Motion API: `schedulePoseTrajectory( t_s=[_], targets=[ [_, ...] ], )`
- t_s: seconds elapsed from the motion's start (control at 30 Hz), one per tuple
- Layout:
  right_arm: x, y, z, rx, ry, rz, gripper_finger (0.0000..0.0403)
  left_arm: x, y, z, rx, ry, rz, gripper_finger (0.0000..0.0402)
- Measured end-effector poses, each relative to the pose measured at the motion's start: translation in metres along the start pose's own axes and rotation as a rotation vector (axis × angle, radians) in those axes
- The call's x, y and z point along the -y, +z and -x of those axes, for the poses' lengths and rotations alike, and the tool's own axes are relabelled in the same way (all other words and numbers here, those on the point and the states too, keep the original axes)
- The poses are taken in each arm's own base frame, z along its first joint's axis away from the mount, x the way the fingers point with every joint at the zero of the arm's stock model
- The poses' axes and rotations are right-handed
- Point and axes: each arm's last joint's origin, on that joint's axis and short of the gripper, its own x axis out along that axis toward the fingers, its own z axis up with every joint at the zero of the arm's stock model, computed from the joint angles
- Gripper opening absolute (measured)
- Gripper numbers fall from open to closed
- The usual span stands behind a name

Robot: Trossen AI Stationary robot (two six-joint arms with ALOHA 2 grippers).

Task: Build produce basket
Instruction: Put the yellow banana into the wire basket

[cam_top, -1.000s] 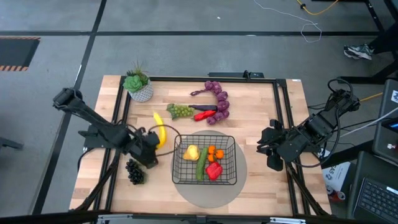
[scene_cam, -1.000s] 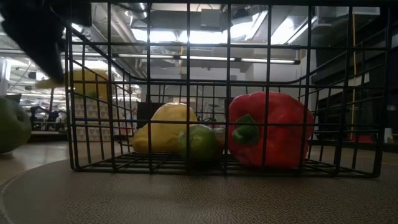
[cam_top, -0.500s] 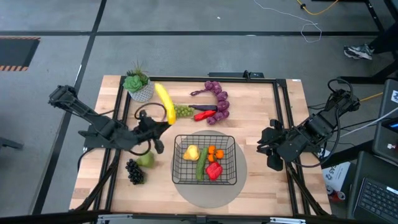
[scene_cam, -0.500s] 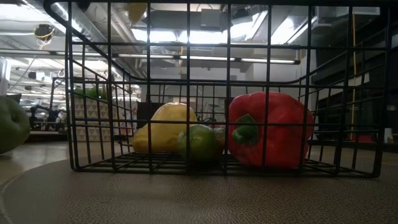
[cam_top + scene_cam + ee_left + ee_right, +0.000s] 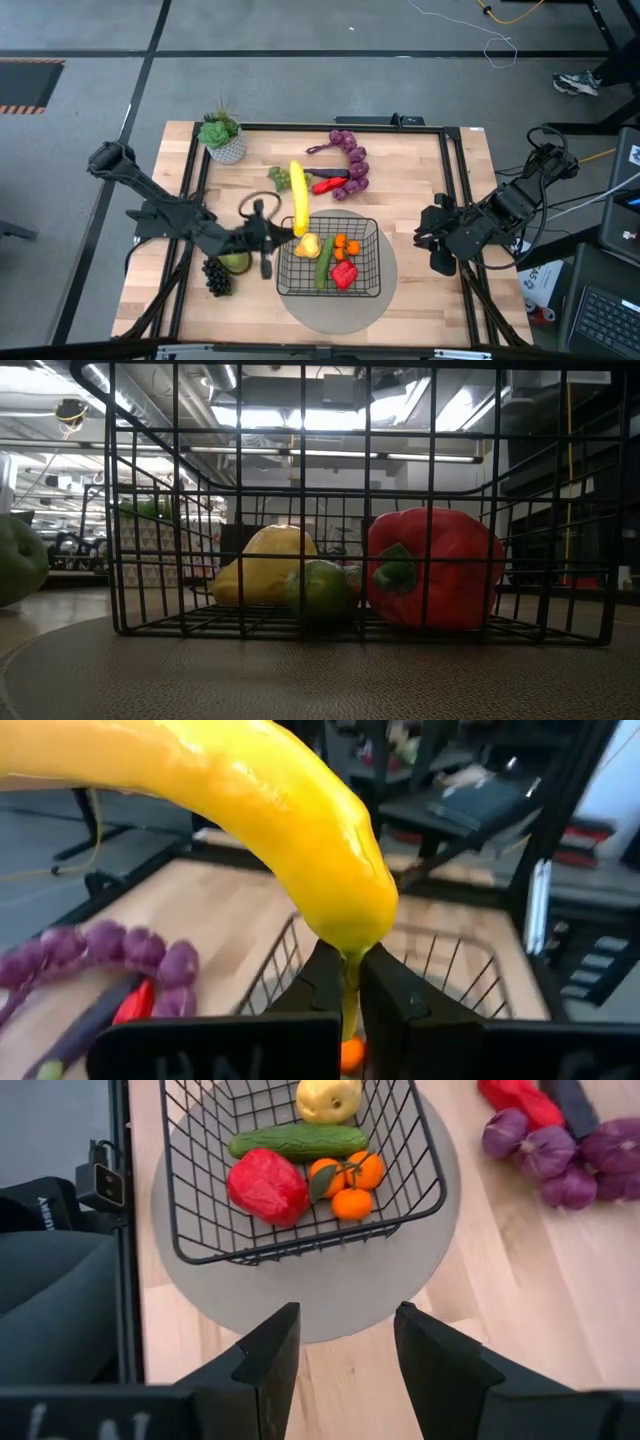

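Behind banana [image 5: 250,810], left hand [image 5: 345,985] tips barely visible.

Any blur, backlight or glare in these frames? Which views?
Left wrist view: the yellow toy banana held in the left gripper fills the near field, soft-edged, and the room behind is blurred. Low view: ceiling lights backlight the black wire-mesh basket; the red toy pepper stays readable. High view: even light, but the left gripper looks smeared. Right wrist view: sharp, no glare.
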Motion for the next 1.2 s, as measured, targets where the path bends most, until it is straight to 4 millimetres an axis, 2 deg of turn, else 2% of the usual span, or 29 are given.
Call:
schedulePoseTrajectory(
  t_s=[0.1,0.2,0.37,0.5,0.63,0.9,1.2],
  targets=[
    [0.000,0.000,0.000,-0.010,0.008,-0.008,0.0165,0.003,-0.012,-0.009,-0.021,0.037,-0.027,0.0004],
    [-0.001,0.000,0.000,-0.013,0.011,-0.009,0.0165,0.000,-0.011,-0.014,-0.016,0.045,-0.097,0.0003],
    [-0.001,0.000,0.000,-0.013,0.011,-0.006,0.0165,0.007,-0.018,-0.018,-0.057,-0.159,-0.287,0.0003],
    [0.000,0.000,0.000,-0.010,0.007,-0.006,0.0165,0.016,-0.029,-0.018,-0.085,-0.234,-0.396,0.0003],
    [0.000,0.000,0.000,-0.008,0.006,-0.005,0.0165,0.020,-0.040,-0.016,-0.150,-0.283,-0.396,0.0003],
    [0.000,0.000,0.000,-0.008,0.005,-0.002,0.0165,0.022,-0.039,-0.014,-0.157,-0.294,-0.324,0.0017],
    [0.000,0.000,0.000,-0.010,0.002,0.003,0.0165,0.022,-0.041,-0.014,-0.164,-0.318,-0.392,0.0035]
  ],
)
